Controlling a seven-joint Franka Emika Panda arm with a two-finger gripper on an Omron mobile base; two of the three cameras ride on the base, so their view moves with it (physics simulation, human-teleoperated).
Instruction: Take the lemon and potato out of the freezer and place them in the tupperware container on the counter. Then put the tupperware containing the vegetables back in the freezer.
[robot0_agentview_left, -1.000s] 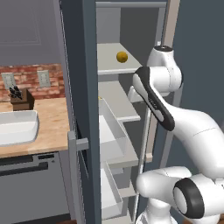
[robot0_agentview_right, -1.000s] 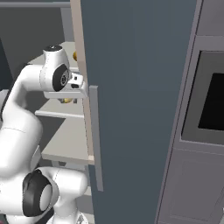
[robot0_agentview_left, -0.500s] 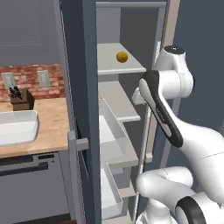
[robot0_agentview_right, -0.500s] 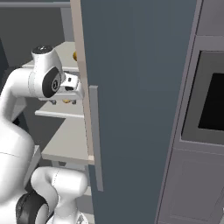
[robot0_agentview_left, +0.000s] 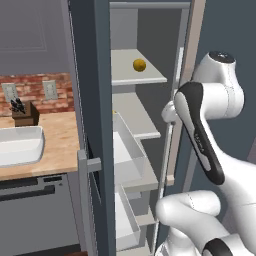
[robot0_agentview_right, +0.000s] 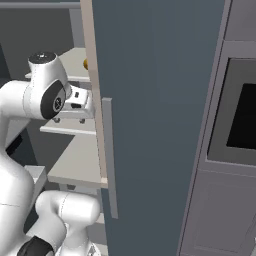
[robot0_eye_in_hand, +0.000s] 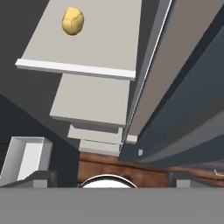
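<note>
kitchen w/ red brick wall (robot0_agentview_left: 35, 87) behind a beige wood-grain table (robot0_agentview_left: 55, 145), grey cabinets above, dark base units below. on the table: white tub (robot0_agentview_left: 20, 145) at the left edge of the left base view, w/ a dark knife block (robot0_agentview_left: 25, 114) behind it by the wall.

freezer (robot0_agentview_left: 92, 75) stands open, tall dark blue-grey unit. its left door is edge-on in the left base view, w/ white translucent bins (robot0_agentview_left: 131, 155) on the inner side. the right door (robot0_agentview_right: 155, 115) w/ a long grey handle takes up the middle of the right base view. right of it is a dark grey unit w/ a built-in oven (robot0_agentview_right: 242, 117).

pale grey shelves (robot0_agentview_left: 135, 67) inside the freezer. on the top shelf a small yellow-tan lump, the potato (robot0_agentview_left: 139, 65), alone, mid-shelf, clear of the walls. in the hand view the potato (robot0_eye_in_hand: 72, 21) sits top left on the same shelf, lower shelves stepping down below it. in the right base view just a sliver of it (robot0_agentview_right: 86, 64) peeks out beside the door edge.

white arm rises in front of the open freezer, elbow high, wrist at about second-shelf level next to the right door's edge. end effector (robot0_eye_in_hand: 109, 177): tips spread wide at the two bottom corners of the hand view, nothing between them. it's well apart from the potato.

can't tell where the lemon is.
</note>
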